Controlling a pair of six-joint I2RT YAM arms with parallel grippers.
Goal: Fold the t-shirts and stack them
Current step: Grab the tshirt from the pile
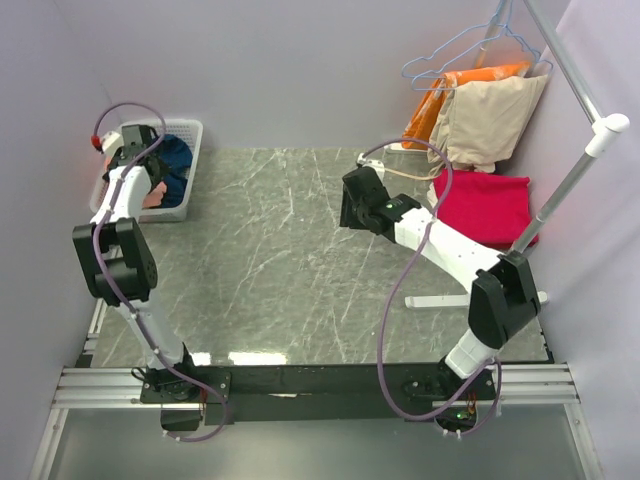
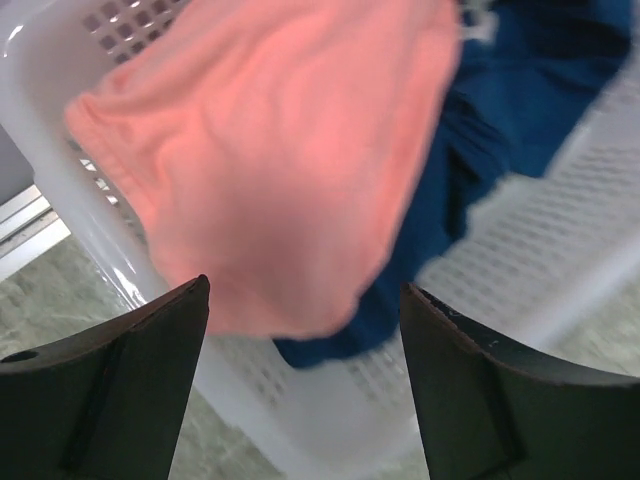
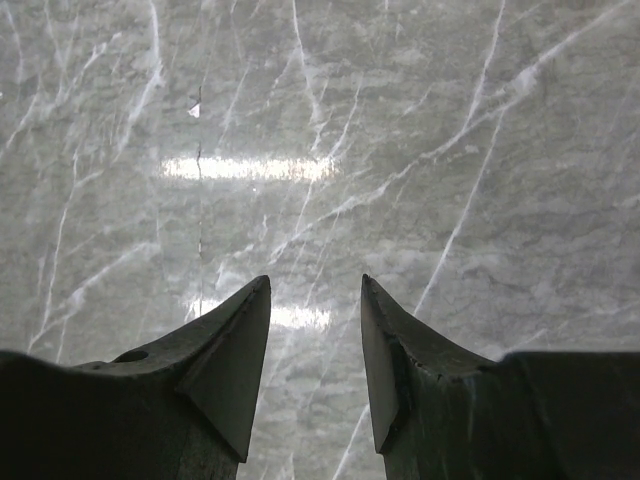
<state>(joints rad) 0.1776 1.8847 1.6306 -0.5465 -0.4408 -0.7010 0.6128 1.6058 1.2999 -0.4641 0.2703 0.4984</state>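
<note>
Left wrist: white basket (image 2: 60, 60) holds salmon-pink shirt (image 2: 270, 160), seemingly over navy shirt (image 2: 520, 110); left claw (image 2: 305, 290) apart, right claw (image 3: 315, 290) apart.

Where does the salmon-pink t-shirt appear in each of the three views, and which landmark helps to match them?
Top external: the salmon-pink t-shirt shows only as a small patch in the white basket at far left, mostly hidden by the left arm.
Left wrist: it fills the upper centre, above the open left hand.
Right wrist: not in it; only the marble table shows.
Shared landmark: the white basket with the navy-blue t-shirt.
</note>
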